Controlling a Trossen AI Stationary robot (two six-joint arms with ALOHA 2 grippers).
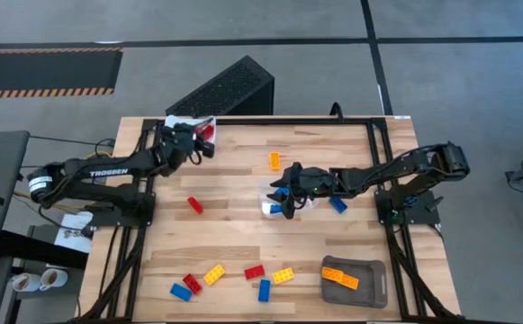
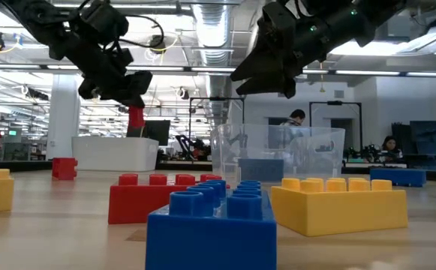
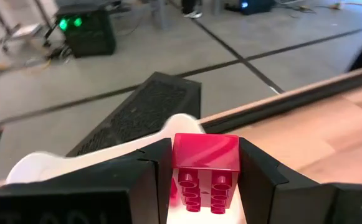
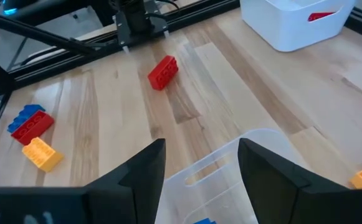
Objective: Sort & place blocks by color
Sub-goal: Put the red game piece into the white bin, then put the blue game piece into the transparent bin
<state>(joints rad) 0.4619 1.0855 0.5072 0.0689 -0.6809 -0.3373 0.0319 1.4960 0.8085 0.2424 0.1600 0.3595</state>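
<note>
Left gripper (image 1: 202,144) clamped on a red block (image 3: 205,169), studs on its lower side in view of the wrist camera, hanging right over the white bin (image 1: 178,122) at the far left corner of the counter (image 1: 243,189). So the bin sits straight below the block, nothing sideways to fix; looks like the drop is the step in hand, just a release needed. Wrist view shows the block sitting square between the two fingers (image 3: 263,180), with the white rim just under it. Left arm stretched along the left edge, forearm pointing toward that far corner.

Right gripper (image 1: 288,191) open and empty, parked above the clear tub (image 4: 230,180) near the middle of the counter, a blue block (image 4: 204,221) already down inside it. Right arm reaching in from the right edge, low and nearly flat.

Still plenty left to sort, going by the overhead view: a loose red block (image 1: 194,205) left of centre, an orange one (image 1: 275,161) toward the far edge, a blue one (image 1: 338,204) just beside the clear tub, and a scatter of red, blue and yellow along the near edge. Grey tray (image 1: 374,290) at the near right corner holding two orange blocks (image 1: 339,276). One red piece (image 4: 323,16) already in the white bin, judging by the right wrist view.
</note>
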